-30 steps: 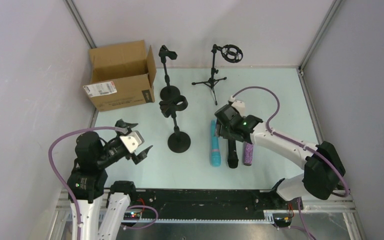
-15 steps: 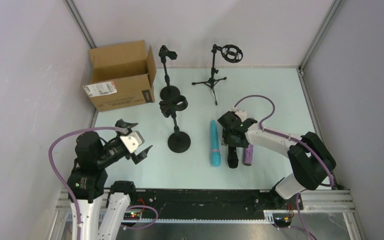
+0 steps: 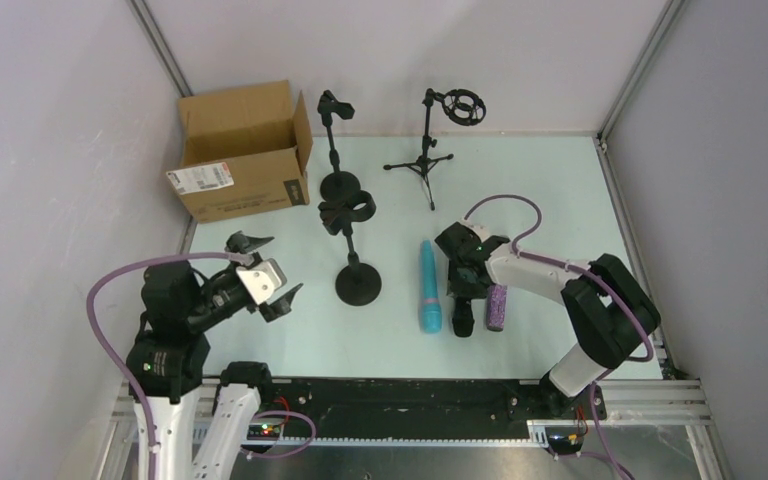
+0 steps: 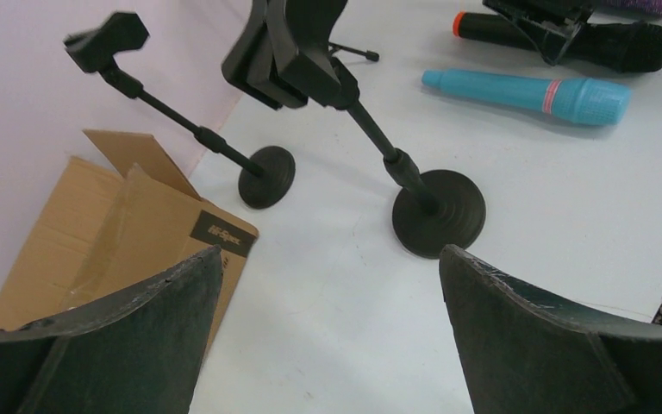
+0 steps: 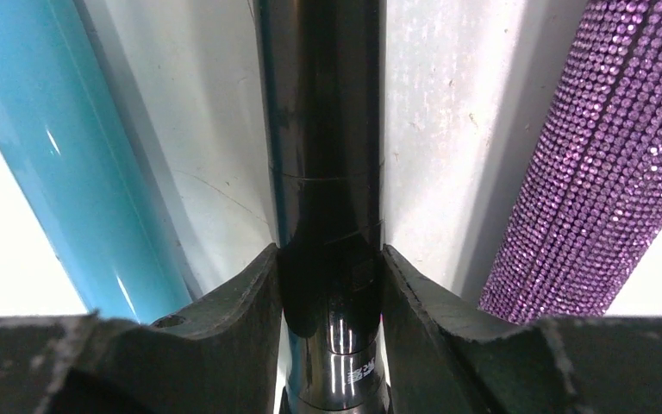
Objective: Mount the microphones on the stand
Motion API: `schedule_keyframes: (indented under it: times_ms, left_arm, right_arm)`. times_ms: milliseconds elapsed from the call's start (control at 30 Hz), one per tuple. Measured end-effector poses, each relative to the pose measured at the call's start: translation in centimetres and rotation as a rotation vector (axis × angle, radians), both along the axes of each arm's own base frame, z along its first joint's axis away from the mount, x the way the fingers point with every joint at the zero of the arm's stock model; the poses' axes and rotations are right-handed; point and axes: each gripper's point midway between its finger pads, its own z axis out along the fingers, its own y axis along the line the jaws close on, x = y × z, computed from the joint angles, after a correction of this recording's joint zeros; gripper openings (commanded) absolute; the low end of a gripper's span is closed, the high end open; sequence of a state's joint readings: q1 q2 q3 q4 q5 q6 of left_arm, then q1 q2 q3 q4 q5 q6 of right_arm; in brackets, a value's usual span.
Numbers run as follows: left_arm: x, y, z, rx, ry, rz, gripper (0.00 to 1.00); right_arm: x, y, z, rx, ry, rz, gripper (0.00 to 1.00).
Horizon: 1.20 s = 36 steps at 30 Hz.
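Note:
Three microphones lie side by side on the table: a turquoise one (image 3: 428,286), a black one (image 3: 463,312) and a glittery purple one (image 3: 497,307). My right gripper (image 3: 463,272) is down on the black microphone (image 5: 327,129). In the right wrist view its gripper point (image 5: 329,255) sits on the handle and both fingers press its sides. The turquoise (image 5: 78,155) and purple (image 5: 595,172) microphones flank it. The black microphone (image 4: 621,43) has an orange-red end. My left gripper (image 3: 268,272) is open and empty in the air, left of the near clip stand (image 3: 350,250).
A second clip stand (image 3: 338,150) and a tripod stand with a ring mount (image 3: 430,150) stand at the back. An open cardboard box (image 3: 245,150) sits at the back left. In the left wrist view my gripper (image 4: 327,259) looks over the near stand's base (image 4: 440,211).
My right arm folded in and lowered its gripper onto the black microphone, the fingers now against its handle. My left arm rose slightly and stayed open.

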State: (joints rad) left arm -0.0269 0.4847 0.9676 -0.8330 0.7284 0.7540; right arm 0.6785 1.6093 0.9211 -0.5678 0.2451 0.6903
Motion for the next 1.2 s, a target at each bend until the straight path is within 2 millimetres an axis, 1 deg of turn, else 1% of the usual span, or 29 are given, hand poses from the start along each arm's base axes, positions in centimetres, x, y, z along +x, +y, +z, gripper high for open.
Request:
schedule_keyframes:
  times_ms: [33, 100, 133, 167, 233, 267, 300, 367, 433, 467, 500, 567, 633, 767, 833, 867, 933, 1000, 1033, 1067, 1133, 1200]
  left_arm:
    - [-0.1, -0.1, 0.3, 0.003, -0.012, -0.006, 1.0]
    - [-0.3, -0.2, 1.2, 0.004, -0.038, -0.019, 1.0]
    - [-0.5, -0.3, 1.8, 0.001, -0.052, -0.027, 1.0]
    - [-0.8, -0.5, 2.5, -0.003, -0.07, -0.038, 1.0]
    - [-1.3, -0.8, 4.0, -0.013, -0.1, -0.058, 1.0]
    - [-1.6, -1.0, 4.9, -0.02, -0.117, -0.07, 1.0]
    - [-1.9, -1.2, 5.7, -0.024, -0.137, -0.084, 1.0]
    - [-2.6, -1.5, 7.1, -0.024, -0.181, -0.113, 1.0]
    - [-3.3, -1.8, 8.0, -0.011, -0.232, -0.144, 1.0]
    - [-3.6, -1.9, 8.3, 0.0, -0.258, -0.156, 1.0]
    - [-4.0, -2.0, 8.8, 0.017, -0.296, -0.173, 1.0]
    - [-4.7, -2.2, 9.7, 0.063, -0.381, -0.207, 1.0]
    - [-5.4, -2.5, 10.7, 0.123, -0.487, -0.254, 1.0]
    - [-6.4, -3.1, 11.7, 0.277, -0.727, -0.349, 1.0]
    - [-6.6, -3.5, 11.5, 0.378, -0.868, -0.412, 1.0]
    - [-6.6, -3.7, 11.5, 0.424, -0.932, -0.44, 1.0]
    - [-6.4, -4.1, 11.5, 0.493, -1.034, -0.487, 1.0]
    - [-6.1, -4.6, 11.7, 0.535, -1.111, -0.527, 1.0]
    - [-6.0, -4.7, 11.8, 0.544, -1.135, -0.544, 1.0]
    - [-5.9, -4.9, 11.8, 0.55, -1.155, -0.561, 1.0]
    - [-5.7, -5.2, 11.9, 0.552, -1.184, -0.587, 1.0]
    - [-5.8, -5.4, 12.0, 0.552, -1.208, -0.606, 1.0]
  right_arm:
    - [0.0, 0.0, 0.1, 0.001, 0.0, 0.001, 0.14]
    - [-0.2, -0.1, 0.5, 0.003, 0.0, 0.006, 0.11]
    - [-0.4, -0.2, 1.0, 0.006, -0.006, 0.01, 0.09]
    - [-0.4, -0.3, 1.8, 0.016, -0.02, 0.013, 0.07]
    - [-0.6, -0.3, 4.2, 0.051, -0.06, 0.021, 0.05]
    - [-0.7, -0.3, 6.2, 0.082, -0.096, 0.029, 0.04]
    - [-0.7, -0.1, 7.8, 0.109, -0.123, 0.04, 0.03]
    - [-0.7, 0.7, 12.4, 0.199, -0.202, 0.067, 0.02]
    - [-1.2, 1.6, 17.6, 0.307, -0.279, 0.12, 0.01]
    - [-1.7, 2.0, 19.4, 0.348, -0.302, 0.146, 0.01]
    - [-2.6, 2.5, 22.1, 0.413, -0.329, 0.193, 0.01]
    - [-4.4, 3.0, 25.2, 0.498, -0.35, 0.263, 0.01]
    - [-7.0, 3.7, 28.1, 0.595, -0.341, 0.354, 0.0]
    - [-11.5, 5.4, 32.4, 0.731, -0.294, 0.502, 0.0]
    - [-13.6, 7.0, 35.1, 0.791, -0.277, 0.59, 0.01]
    - [-14.9, 8.2, 37.0, 0.832, -0.269, 0.651, 0.01]
    - [-16.3, 9.5, 38.8, 0.876, -0.257, 0.717, 0.01]
    - [-17.7, 11.4, 41.0, 0.928, -0.236, 0.792, 0.01]
    - [-18.1, 12.3, 41.4, 0.941, -0.22, 0.816, 0.01]
    - [-18.4, 13.0, 41.8, 0.951, -0.204, 0.834, 0.01]
    - [-18.7, 14.8, 42.0, 0.96, -0.167, 0.863, 0.0]
    - [-18.7, 16.7, 41.2, 0.96, -0.116, 0.882, 0.0]
